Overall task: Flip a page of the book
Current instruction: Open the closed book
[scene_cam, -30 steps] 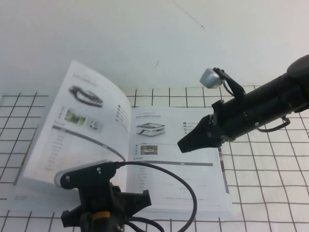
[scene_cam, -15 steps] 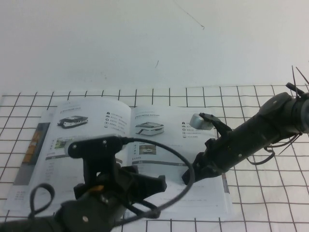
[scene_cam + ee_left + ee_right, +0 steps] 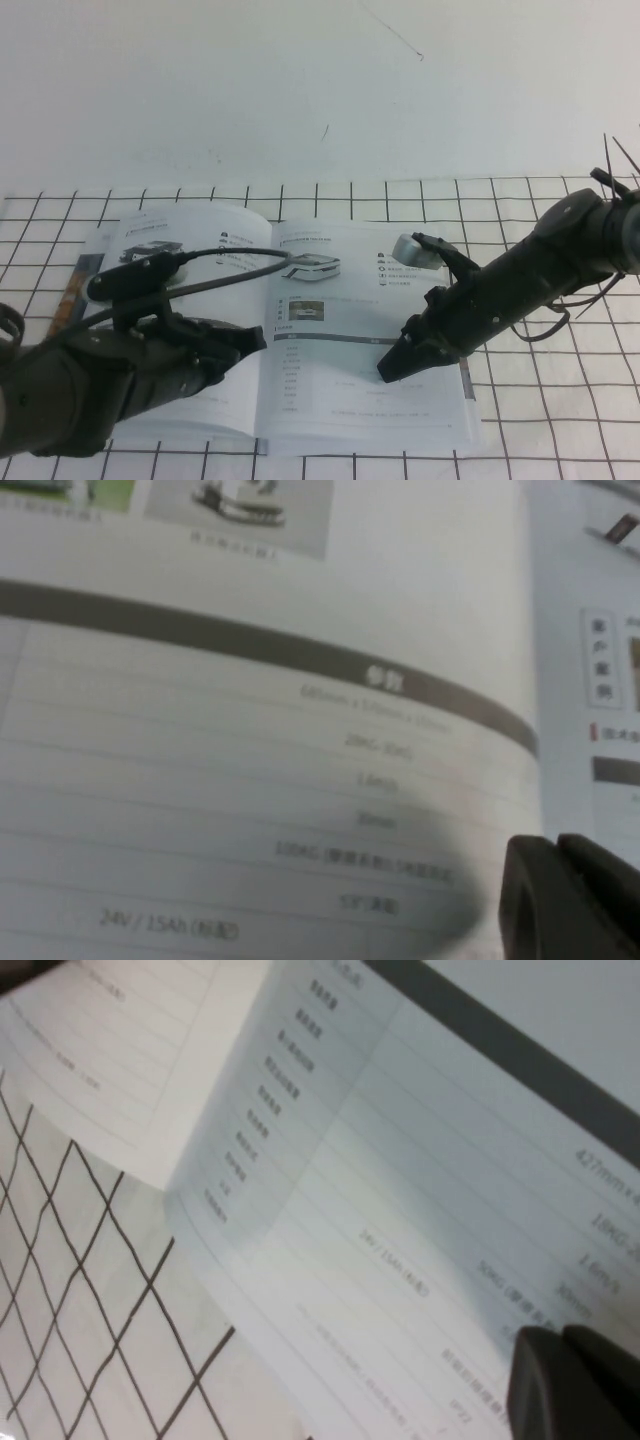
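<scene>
The book (image 3: 340,395) lies open on the grid-lined table, showing white spec pages with small product pictures. The turned page (image 3: 215,250) lies nearly flat on the left side. My left gripper (image 3: 252,340) is shut and empty, low over that page near the spine; the left wrist view shows its fingertips (image 3: 530,900) closed just above the printed table of the page (image 3: 250,730). My right gripper (image 3: 392,368) is shut and empty, low over the right-hand page (image 3: 420,1160), fingertips (image 3: 545,1385) together. I cannot tell whether either tip touches the paper.
The white table (image 3: 560,400) with black grid lines extends to the right and front of the book. A strip of colour-printed sheet (image 3: 68,300) sticks out beyond the left page's outer edge. A white wall (image 3: 300,80) stands behind.
The page stood upright on the left a second ago and now lies flat. My left arm has moved sideways over it. My right gripper dropped to the right page and holds there.
</scene>
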Robot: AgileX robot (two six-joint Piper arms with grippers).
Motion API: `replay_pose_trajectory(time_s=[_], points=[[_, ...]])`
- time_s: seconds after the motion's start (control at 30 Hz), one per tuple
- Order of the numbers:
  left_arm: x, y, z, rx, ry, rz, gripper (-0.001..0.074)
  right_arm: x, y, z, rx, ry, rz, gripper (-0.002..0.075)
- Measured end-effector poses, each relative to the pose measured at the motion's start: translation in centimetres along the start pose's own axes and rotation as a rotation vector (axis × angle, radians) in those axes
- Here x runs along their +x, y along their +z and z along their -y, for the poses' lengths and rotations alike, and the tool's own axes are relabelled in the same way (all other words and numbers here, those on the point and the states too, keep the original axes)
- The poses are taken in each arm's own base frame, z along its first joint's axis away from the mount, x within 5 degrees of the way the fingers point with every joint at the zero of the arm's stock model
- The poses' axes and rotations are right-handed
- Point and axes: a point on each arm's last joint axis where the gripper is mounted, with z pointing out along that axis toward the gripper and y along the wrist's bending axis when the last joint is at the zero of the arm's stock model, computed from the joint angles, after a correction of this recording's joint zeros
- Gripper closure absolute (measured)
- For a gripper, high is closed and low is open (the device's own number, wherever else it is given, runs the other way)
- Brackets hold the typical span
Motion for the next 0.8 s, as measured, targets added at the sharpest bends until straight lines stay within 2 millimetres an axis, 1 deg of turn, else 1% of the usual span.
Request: replay_pose_trajectory(time_s=[0.13,0.23,0.33,0.4,0.43,0.5,0.53,0.63,0.73,0.8], points=[[1.2,1.9,-0.7,-0.047,0.018,-0.066,0.0738,0.0,0.0,0.0,0.003,0.014,-0.005,0.0725],[1.6,2.9,-1.0,-0.068,0.035,-0.093,0.0737,0.0,0.1,-0.1,0.003,0.015,-0.006,0.0725],[1.7,3.1,-1.0,-0.066,0.068,-0.1,0.0737,-0.1,-0.1,-0.3,0.007,0.01,0.0,0.0725],[1.5,2.7,-0.7,-0.045,0.082,-0.092,0.0737,-0.3,-0.6,-0.7,0.025,-0.014,0.01,0.0725],[1.3,2.2,-0.5,-0.026,0.082,-0.085,0.0737,-0.4,-1.0,-1.0,0.036,-0.028,0.019,0.0725],[0.7,1.0,0.2,0.025,0.084,-0.062,0.0737,-0.9,-2.3,-2.2,0.058,-0.077,0.054,0.0725],[0.2,0.1,0.6,0.059,0.087,-0.042,0.0737,-1.1,-3.0,-2.9,0.065,-0.107,0.068,0.0725],[-1.0,-3.2,2.0,0.183,0.111,0.021,0.0737,-1.5,-6.0,-5.8,0.103,-0.217,0.125,0.0725],[-1.3,-6.5,3.3,0.35,0.177,0.021,0.0737,-1.2,-8.8,-8.7,0.128,-0.324,0.135,0.0725],[-1.1,-8.4,3.9,0.452,0.234,0.0,0.0737,-0.4,-10.5,-10.7,0.135,-0.396,0.104,0.0725]])
